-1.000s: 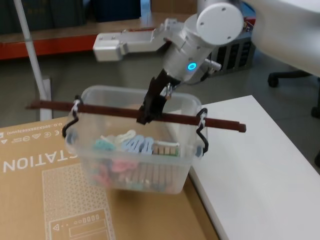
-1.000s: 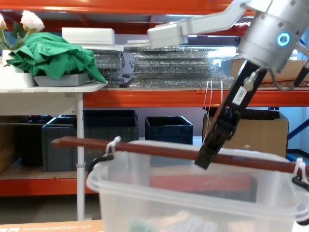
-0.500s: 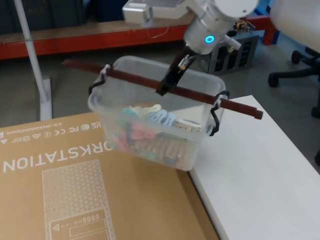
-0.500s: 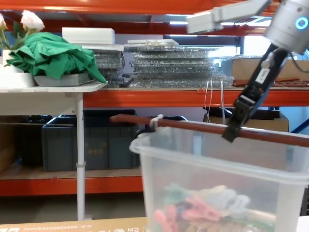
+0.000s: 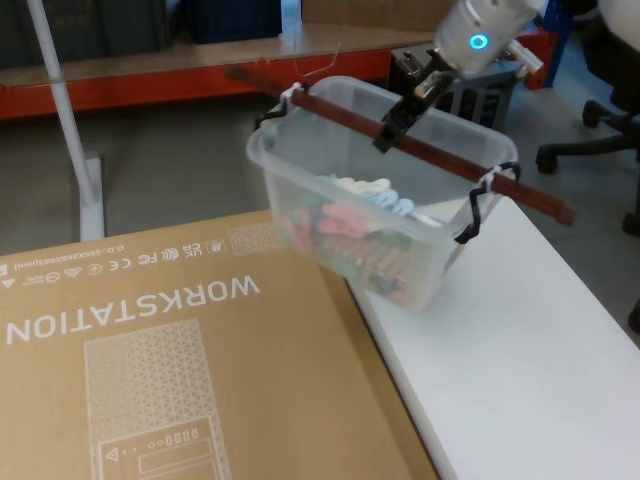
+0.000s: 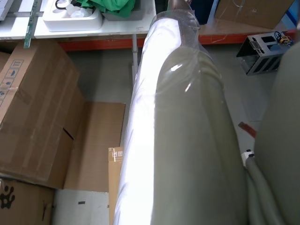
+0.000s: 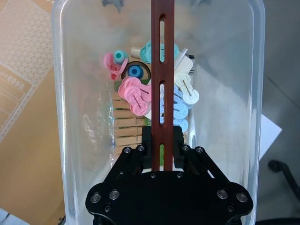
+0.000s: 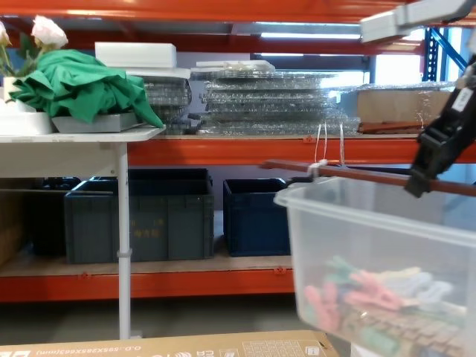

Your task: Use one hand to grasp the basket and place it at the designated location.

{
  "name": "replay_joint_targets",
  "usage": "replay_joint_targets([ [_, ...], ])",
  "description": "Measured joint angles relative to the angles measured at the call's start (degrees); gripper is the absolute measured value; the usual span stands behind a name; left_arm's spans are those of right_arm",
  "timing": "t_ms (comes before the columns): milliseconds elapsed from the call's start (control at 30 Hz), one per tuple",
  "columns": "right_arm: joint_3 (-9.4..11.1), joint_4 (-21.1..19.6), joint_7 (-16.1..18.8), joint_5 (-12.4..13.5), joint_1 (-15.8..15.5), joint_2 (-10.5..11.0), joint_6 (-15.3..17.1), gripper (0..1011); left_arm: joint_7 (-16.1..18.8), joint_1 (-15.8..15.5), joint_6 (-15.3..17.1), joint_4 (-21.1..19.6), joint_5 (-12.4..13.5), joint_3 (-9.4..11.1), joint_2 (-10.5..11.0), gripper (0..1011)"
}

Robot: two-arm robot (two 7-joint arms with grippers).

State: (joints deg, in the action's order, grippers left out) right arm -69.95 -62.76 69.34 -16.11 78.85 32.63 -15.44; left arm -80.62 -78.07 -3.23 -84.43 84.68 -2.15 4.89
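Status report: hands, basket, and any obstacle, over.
Right hand shut on rod handle. Basket airborne, tilted, over white table edge beside cardboard box. No obstacle seen.

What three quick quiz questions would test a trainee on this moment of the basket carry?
1. True or false: the right gripper has its jaws shut on the basket's rod handle.
2. What lies inside the basket?
3. Is the basket level or tilted in the head view?

Key:
1. True.
2. Clothes pegs, pink, blue, white and wooden.
3. Tilted, hanging over the edge between the cardboard box and the white table.
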Motion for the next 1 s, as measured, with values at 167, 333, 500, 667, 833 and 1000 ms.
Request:
replay_joint_targets([
  [167, 1.0, 0.3, 0.6, -0.6, 0.0, 1.9, 3.1, 241, 0.0, 0.0, 0.0, 0.0, 0.0, 0.0, 0.0, 0],
  [333, 2.0, 0.3, 1.2, -1.1, -0.6, 3.8, 5.8, 240, 0.0, 0.0, 0.0, 0.0, 0.0, 0.0, 0.0, 0],
  [500, 2.8, 0.0, 1.8, -1.3, -1.2, 5.5, 7.9, 240, 0.0, 0.0, 0.0, 0.0, 0.0, 0.0, 0.0, 0],
  [667, 3.5, -0.4, 2.5, -1.5, -2.1, 7.2, 10.3, 240, 0.0, 0.0, 0.0, 0.0, 0.0, 0.0, 0.0, 0],
  [833, 4.2, -0.5, 3.1, -1.9, -3.1, 8.6, 13.5, 241, 0.0, 0.0, 0.0, 0.0, 0.0, 0.0, 0.0, 0],
  [1000, 4.6, -0.4, 3.5, -2.3, -3.7, 9.2, 15.6, 241, 0.0, 0.0, 0.0, 0.0, 0.0, 0.0, 0.0, 0],
])
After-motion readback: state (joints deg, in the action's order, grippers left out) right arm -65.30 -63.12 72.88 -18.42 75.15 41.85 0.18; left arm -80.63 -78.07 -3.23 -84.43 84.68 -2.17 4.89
